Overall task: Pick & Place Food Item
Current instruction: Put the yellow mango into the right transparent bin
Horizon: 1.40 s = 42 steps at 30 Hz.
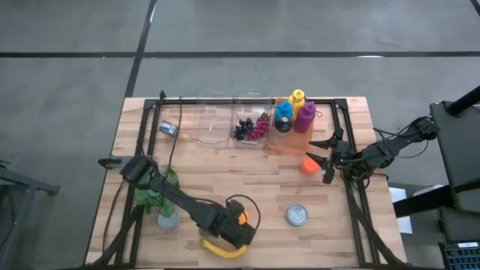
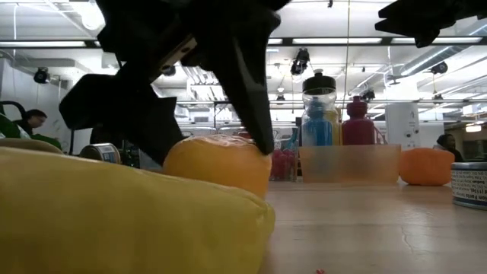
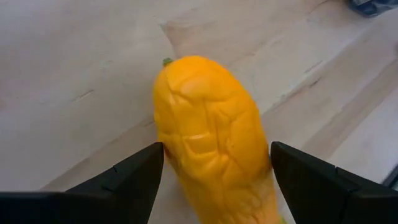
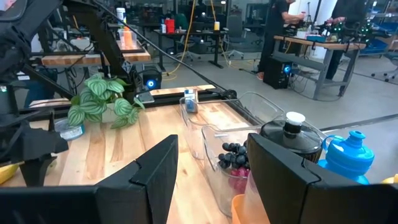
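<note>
The floor (image 1: 75,82) around the table is grey and smooth, with dark lines crossing it. The table top (image 1: 345,232) is made of pale wooden planks, and a black frame runs along its edges. Behind the table the room is a big open workshop. Long lamps (image 2: 335,40) shine in rows on the ceiling. In the right wrist view there are work benches (image 4: 317,46) with black legs, some cables on the floor, and a person (image 4: 281,25) standing at one bench. Another person (image 2: 30,122) sits far at the side in the low view.
</note>
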{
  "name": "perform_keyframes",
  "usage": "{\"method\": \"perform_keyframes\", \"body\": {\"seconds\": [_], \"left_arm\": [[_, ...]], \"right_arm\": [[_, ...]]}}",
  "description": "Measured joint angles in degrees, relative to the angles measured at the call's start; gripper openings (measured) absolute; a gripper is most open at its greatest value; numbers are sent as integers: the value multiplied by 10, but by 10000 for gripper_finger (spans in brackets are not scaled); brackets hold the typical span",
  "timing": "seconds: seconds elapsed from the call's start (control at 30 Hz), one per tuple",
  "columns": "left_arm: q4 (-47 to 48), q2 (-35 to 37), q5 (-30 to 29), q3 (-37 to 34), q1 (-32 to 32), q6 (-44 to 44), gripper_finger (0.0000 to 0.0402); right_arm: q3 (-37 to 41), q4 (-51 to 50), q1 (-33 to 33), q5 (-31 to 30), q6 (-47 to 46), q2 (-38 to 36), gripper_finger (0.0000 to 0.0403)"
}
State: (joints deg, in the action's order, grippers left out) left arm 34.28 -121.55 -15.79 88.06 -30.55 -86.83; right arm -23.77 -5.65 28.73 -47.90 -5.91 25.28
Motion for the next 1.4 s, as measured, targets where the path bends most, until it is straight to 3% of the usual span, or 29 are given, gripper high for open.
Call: {"method": "perform_keyframes", "body": {"seconds": [1.0, 1.27, 1.4], "left_arm": [[-59, -19, 21, -30, 13, 15, 297], [-70, -19, 23, -31, 13, 18, 235], [-74, -20, 24, -31, 13, 24, 225]], "right_arm": [[0, 0, 0, 0, 1, 0, 190], [0, 0, 0, 0, 0, 0, 190], [0, 0, 0, 0, 0, 0, 190]]}}
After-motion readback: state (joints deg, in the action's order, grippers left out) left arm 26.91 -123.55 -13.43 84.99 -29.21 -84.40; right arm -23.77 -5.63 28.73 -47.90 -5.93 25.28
